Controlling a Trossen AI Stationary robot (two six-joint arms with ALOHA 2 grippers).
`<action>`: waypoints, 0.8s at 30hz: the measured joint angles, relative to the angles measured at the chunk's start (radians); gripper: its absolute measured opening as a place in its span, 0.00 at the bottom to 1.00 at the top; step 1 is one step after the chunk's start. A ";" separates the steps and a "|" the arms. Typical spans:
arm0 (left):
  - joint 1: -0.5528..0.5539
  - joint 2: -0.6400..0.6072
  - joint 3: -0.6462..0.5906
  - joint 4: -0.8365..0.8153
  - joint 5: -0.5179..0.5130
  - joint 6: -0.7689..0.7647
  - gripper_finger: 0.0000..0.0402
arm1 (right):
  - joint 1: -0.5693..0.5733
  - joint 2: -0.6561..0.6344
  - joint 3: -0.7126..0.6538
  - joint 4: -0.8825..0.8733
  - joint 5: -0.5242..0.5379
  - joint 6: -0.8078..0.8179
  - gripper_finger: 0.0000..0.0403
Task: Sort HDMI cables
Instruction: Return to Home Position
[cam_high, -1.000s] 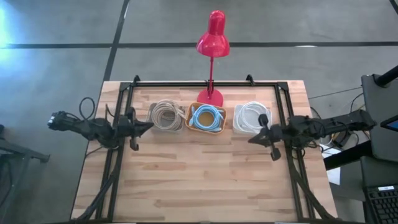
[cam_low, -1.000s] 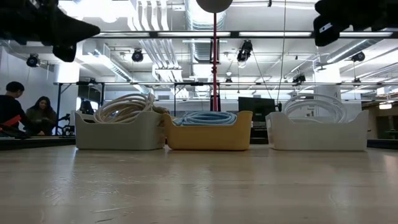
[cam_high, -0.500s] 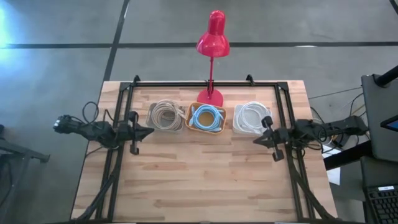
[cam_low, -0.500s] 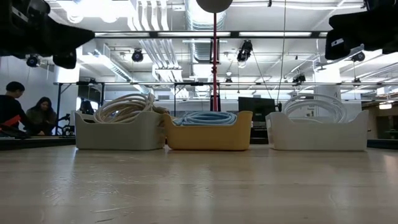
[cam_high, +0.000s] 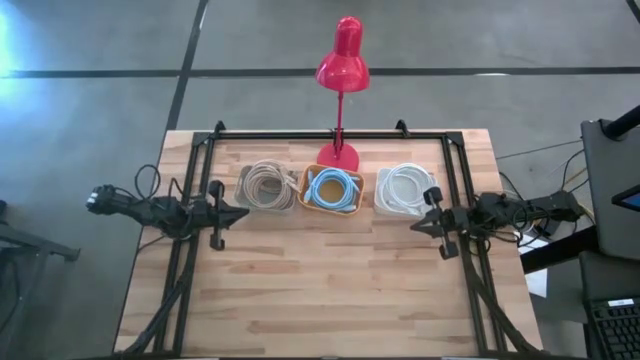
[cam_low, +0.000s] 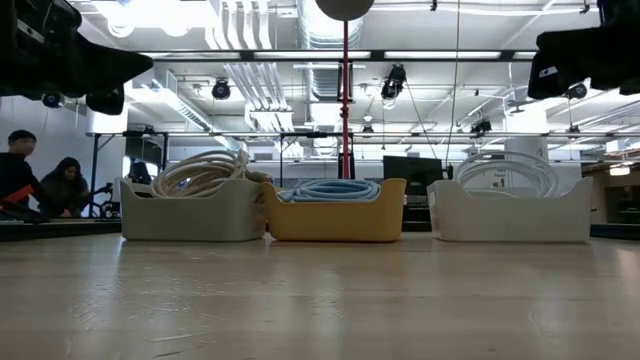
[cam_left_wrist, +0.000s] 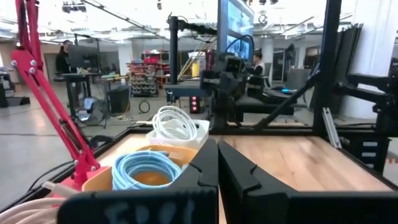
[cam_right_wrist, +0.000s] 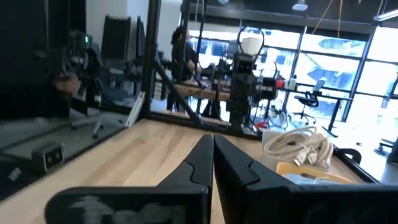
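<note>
Cables: beige-tan cables (cam_high: 266, 185) lie in the grey bin (cam_low: 190, 215), light blue cables (cam_high: 333, 188) in the orange bin (cam_low: 335, 222) and white cables (cam_high: 403, 187) in the white bin (cam_low: 510, 222). The three bins stand in a row across the upper middle of the high view.
Handling: the coils look light, soft and springy, and likely to unwind or snag a neighbour if lifted by a single loop. The best hold appears to be a pinch across several bundled strands where the coil rises above the bin wall.
Left gripper: the left gripper (cam_high: 235, 210) is empty with its fingers pressed together, raised at centre left near the grey bin.
Right gripper: the right gripper (cam_high: 418, 225) is empty with its fingers pressed together, raised at centre right near the white bin.
Open room: the table (cam_high: 330, 290) is bare wood across the lower half of the frame.
Edges: black frame rails (cam_high: 300, 133) border the top and sides. The red lamp (cam_high: 342, 60) stands just behind the orange bin, and its head overhangs any approach from the top of the frame.
</note>
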 joint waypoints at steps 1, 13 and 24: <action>0.000 0.000 0.000 0.001 -0.003 -0.001 0.00 | 0.000 0.003 0.000 -0.010 0.000 -0.015 0.02; 0.000 0.003 -0.001 0.000 -0.036 -0.043 0.00 | 0.000 0.015 0.000 -0.017 0.002 0.087 0.02; 0.000 0.003 -0.002 0.000 -0.035 -0.044 0.00 | 0.000 0.015 0.000 -0.017 0.004 0.066 0.02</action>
